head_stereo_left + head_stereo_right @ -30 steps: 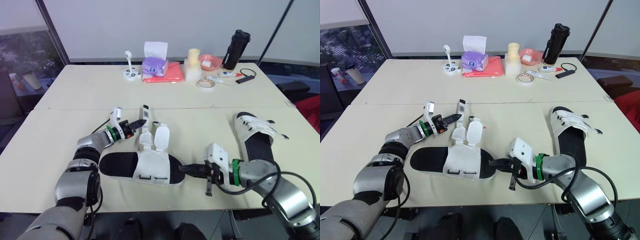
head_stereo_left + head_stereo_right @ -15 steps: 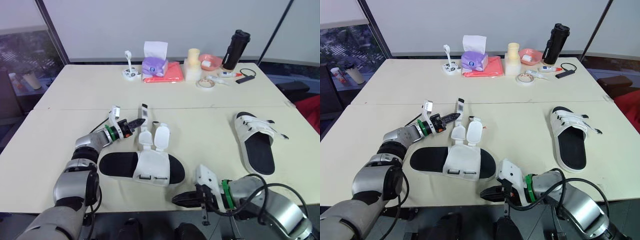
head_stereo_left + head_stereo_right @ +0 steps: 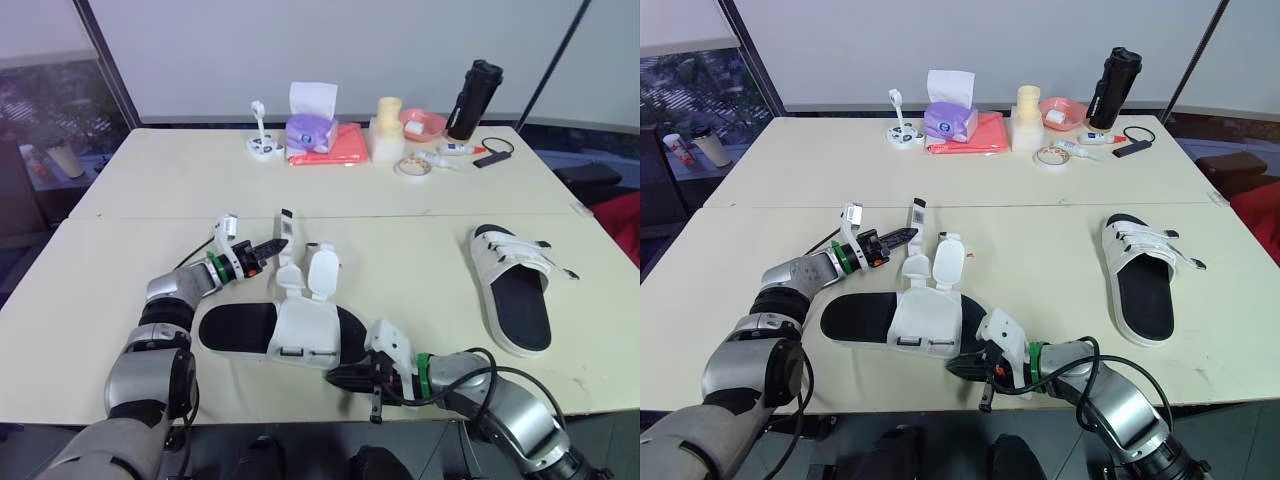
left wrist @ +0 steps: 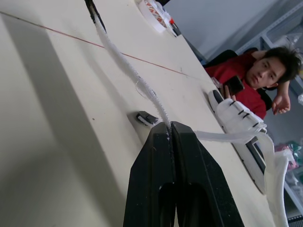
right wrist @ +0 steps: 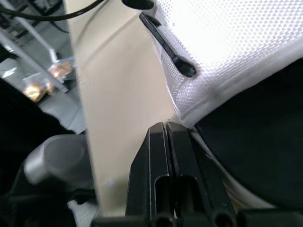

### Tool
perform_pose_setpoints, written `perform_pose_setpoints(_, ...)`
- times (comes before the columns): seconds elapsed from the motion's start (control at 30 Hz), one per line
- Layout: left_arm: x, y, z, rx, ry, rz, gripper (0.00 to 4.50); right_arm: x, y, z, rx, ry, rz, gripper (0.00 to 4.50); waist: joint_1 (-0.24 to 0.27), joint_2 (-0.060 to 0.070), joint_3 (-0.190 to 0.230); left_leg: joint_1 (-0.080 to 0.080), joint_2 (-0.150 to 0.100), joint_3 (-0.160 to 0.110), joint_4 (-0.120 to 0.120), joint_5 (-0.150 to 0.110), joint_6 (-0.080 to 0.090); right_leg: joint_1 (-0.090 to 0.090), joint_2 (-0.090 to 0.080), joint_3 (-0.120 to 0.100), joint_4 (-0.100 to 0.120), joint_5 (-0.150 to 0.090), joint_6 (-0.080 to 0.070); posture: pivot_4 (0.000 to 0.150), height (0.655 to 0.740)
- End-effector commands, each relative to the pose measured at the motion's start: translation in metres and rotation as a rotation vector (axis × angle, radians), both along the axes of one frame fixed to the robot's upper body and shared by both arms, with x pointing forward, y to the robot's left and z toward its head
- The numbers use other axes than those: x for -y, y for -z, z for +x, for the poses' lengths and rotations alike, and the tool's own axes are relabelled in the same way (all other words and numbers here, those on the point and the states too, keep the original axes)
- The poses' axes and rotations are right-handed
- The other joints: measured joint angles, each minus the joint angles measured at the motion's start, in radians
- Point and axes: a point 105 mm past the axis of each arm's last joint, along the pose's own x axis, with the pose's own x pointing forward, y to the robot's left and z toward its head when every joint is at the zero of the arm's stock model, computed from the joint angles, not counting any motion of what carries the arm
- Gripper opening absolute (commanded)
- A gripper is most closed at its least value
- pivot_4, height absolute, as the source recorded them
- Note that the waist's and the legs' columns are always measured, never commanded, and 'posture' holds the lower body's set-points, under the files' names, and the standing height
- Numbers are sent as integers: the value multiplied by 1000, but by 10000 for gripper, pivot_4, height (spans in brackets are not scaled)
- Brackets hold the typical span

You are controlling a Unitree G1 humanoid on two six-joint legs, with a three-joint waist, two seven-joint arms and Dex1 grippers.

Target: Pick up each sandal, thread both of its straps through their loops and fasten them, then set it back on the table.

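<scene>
Here, in the left eye view, the left gripper (image 3: 276, 244) pinches a white strap (image 3: 288, 226) of the open sandal (image 3: 285, 330) lying just beside it. The right gripper (image 3: 333, 377), fingers together, touches that sandal's near edge. Far beyond both, a pink bowl (image 3: 432, 126) holds something white. In the left wrist view, the fingers (image 4: 156, 161) are clamped on the strap. In the right wrist view, closed fingers (image 5: 156, 156) rest against the black sole (image 5: 251, 142).

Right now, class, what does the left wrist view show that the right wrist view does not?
Left wrist view: the left gripper shut on a white strap, the other sandal farther off, a person in red. Right wrist view: the right gripper shut at the white upper of the near sandal, beside a black loop. Both: a shut gripper over the cream table.
</scene>
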Motion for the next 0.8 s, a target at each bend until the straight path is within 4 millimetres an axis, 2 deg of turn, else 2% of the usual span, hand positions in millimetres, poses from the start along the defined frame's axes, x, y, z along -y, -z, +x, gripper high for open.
perform_pose_setpoints(0.03,-5,-16,3,56,-18,-6,296,-4,-12,6,70,7,32,0,0,0,0,0,0,0,0,0,0,0,0,0,0,0,0,1500,7400)
perform_pose_setpoints(0.23,-4,-16,3,62,-19,-9,296,-1,-20,5,54,6,71,0,1,0,0,0,0,0,0,0,0,0,0,0,0,0,0,1500,7400)
perform_pose_setpoints(0.37,-7,-18,2,70,-15,-8,296,29,-52,-4,-9,-35,120,0,3,0,0,0,0,0,0,0,0,0,-1,0,0,0,0,1500,7400)
perform_pose_setpoints(0.47,-9,-20,2,79,-14,-7,296,46,-81,15,75,6,141,0,0,0,0,0,0,0,0,0,0,1,0,0,0,0,0,1500,7400)
perform_pose_setpoints(0.53,-8,-21,2,86,-12,-10,296,52,-90,32,131,41,139,0,-6,0,0,1,0,0,-1,0,0,0,1,0,0,0,0,1500,7400)
perform_pose_setpoints(0.63,-6,-24,3,95,-12,-16,296,54,-80,49,171,45,74,0,-3,0,0,0,1,0,-2,0,0,0,1,0,-1,0,0,1500,7400)
perform_pose_setpoints(0.8,-2,-25,3,110,-6,-26,296,40,-56,55,137,-39,39,0,1,-1,0,-1,0,0,-2,0,0,-1,0,0,-2,0,0,1500,7400)
